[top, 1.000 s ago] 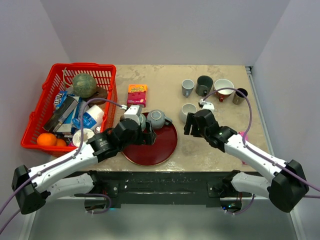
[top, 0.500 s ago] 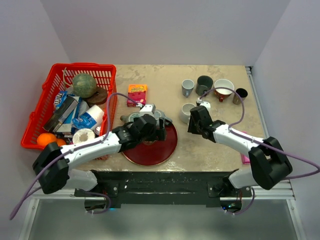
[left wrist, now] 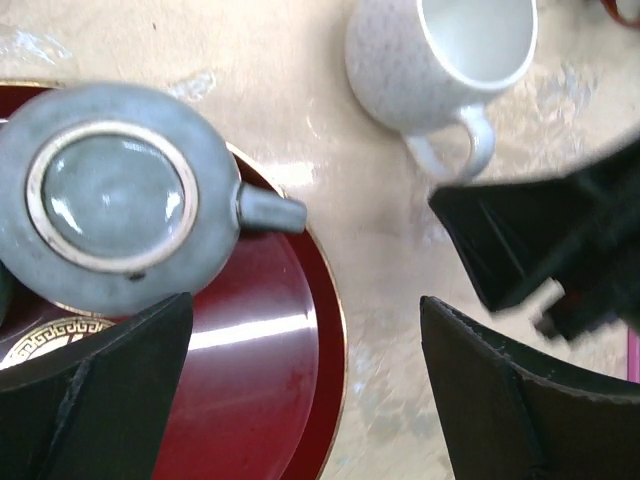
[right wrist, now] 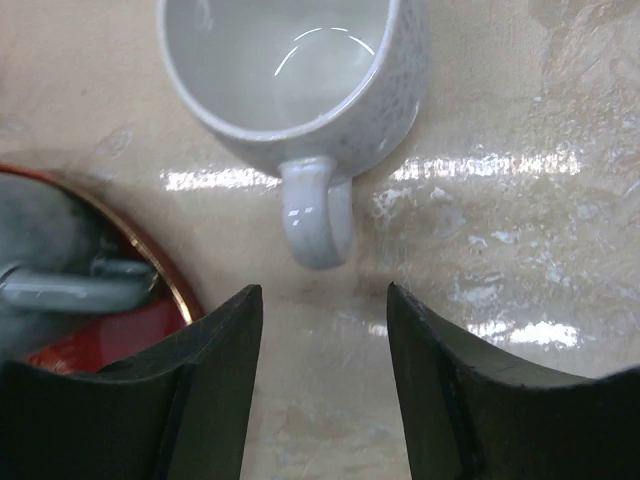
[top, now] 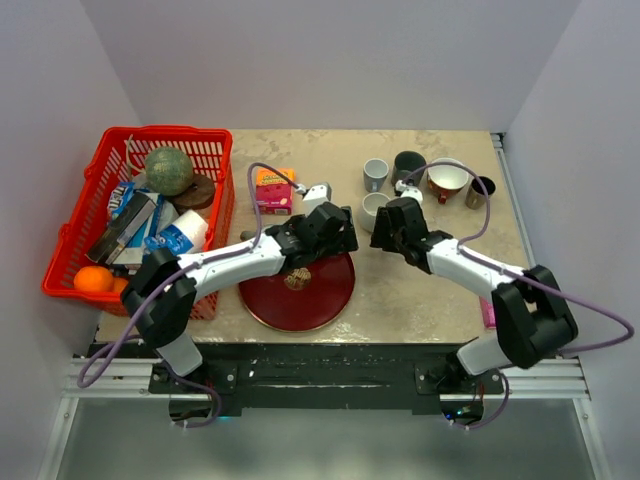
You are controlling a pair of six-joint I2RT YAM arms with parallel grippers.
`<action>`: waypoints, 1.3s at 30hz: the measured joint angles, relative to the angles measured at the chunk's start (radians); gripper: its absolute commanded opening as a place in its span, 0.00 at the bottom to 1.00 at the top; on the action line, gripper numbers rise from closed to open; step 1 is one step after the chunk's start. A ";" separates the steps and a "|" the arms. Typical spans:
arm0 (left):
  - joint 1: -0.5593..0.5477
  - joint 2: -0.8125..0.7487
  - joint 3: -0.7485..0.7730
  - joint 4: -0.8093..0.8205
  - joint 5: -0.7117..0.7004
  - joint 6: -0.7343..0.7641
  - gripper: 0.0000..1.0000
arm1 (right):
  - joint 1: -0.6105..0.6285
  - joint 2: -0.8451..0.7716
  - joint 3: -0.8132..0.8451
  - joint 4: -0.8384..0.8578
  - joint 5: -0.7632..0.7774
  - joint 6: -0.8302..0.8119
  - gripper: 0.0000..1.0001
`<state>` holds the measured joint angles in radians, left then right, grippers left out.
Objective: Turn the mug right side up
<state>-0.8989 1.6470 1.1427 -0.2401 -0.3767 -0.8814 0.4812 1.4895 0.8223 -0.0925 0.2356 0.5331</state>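
Along the left edge of the table point(top: 390, 300): a red basket point(top: 165, 130), packed with a green ball point(top: 169, 170), an orange point(top: 93, 279) and packets. Just right of it, toward the far edge, a pink box point(top: 272, 192). By the middle of the near edge, a red plate point(top: 330, 295). On the plate's far rim, the grey mug point(left wrist: 115, 205), bottom up, handle toward the white speckled mug point(right wrist: 290, 70). Above it, the left gripper point(top: 325, 232), jaws spread wide, nothing between them. Just right of the plate, the white speckled mug, upright. Right gripper point(right wrist: 325, 340) jaws parted, with that mug's handle just ahead of the gap, untouched. Toward the far right corner, a cluster of other mugs point(top: 447, 180).
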 measured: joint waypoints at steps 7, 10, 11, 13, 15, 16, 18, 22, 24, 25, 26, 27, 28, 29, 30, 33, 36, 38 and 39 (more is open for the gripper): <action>0.015 0.099 0.178 -0.182 -0.084 -0.219 0.96 | 0.000 -0.289 -0.097 -0.050 -0.018 0.053 0.74; 0.015 0.122 0.215 -0.256 -0.097 -0.330 0.94 | 0.000 -0.387 -0.127 -0.093 -0.018 0.089 0.74; 0.015 0.128 0.222 -0.277 -0.099 -0.367 0.94 | 0.000 -0.409 -0.132 -0.114 -0.018 0.100 0.74; 0.015 0.141 0.239 -0.322 -0.099 -0.443 0.93 | 0.000 -0.439 -0.138 -0.154 -0.015 0.119 0.75; 0.014 0.160 0.267 -0.375 -0.099 -0.519 0.94 | 0.000 -0.457 -0.138 -0.196 -0.010 0.132 0.75; 0.014 0.173 0.286 -0.403 -0.099 -0.558 0.94 | 0.000 -0.465 -0.138 -0.213 -0.008 0.138 0.75; 0.014 0.204 0.332 -0.457 -0.098 -0.631 0.94 | 0.000 -0.476 -0.138 -0.245 0.001 0.144 0.75; 0.014 0.269 0.418 -0.544 -0.095 -0.767 0.94 | 0.000 -0.494 -0.137 -0.288 0.008 0.151 0.75; 0.014 0.296 0.447 -0.578 -0.097 -0.821 0.94 | 0.000 -0.507 -0.137 -0.307 0.008 0.156 0.75; 0.014 0.312 0.462 -0.596 -0.098 -0.854 0.94 | 0.000 -0.512 -0.137 -0.312 0.008 0.156 0.75; 0.014 0.323 0.470 -0.608 -0.099 -0.878 0.94 | 0.000 -0.518 -0.138 -0.316 0.008 0.157 0.75; 0.014 0.332 0.473 -0.619 -0.100 -0.898 0.93 | 0.000 -0.526 -0.137 -0.320 0.007 0.156 0.75; 0.014 0.340 0.475 -0.630 -0.100 -0.919 0.92 | 0.000 -0.531 -0.137 -0.322 0.007 0.157 0.75; 0.014 0.347 0.475 -0.642 -0.102 -0.938 0.90 | 0.000 -0.538 -0.138 -0.327 0.006 0.156 0.75; 0.014 0.352 0.476 -0.652 -0.103 -0.953 0.75 | 0.000 -0.543 -0.137 -0.328 0.006 0.156 0.75; 0.014 0.365 0.476 -0.674 -0.111 -0.996 0.55 | 0.000 -0.554 -0.137 -0.336 0.003 0.156 0.75; 0.014 0.371 0.476 -0.671 -0.122 -1.012 0.55 | 0.000 -0.562 -0.138 -0.341 0.000 0.156 0.75; 0.013 0.371 0.476 -0.669 -0.126 -1.017 0.55 | 0.000 -0.571 -0.141 -0.341 -0.003 0.156 0.75; 0.013 0.371 0.474 -0.666 -0.127 -1.019 0.55 | 0.000 -0.576 -0.144 -0.341 -0.005 0.156 0.75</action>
<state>-0.8860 2.0178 1.6165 -0.9066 -0.5037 -1.9007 0.4812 0.9134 0.6781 -0.4335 0.2306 0.6895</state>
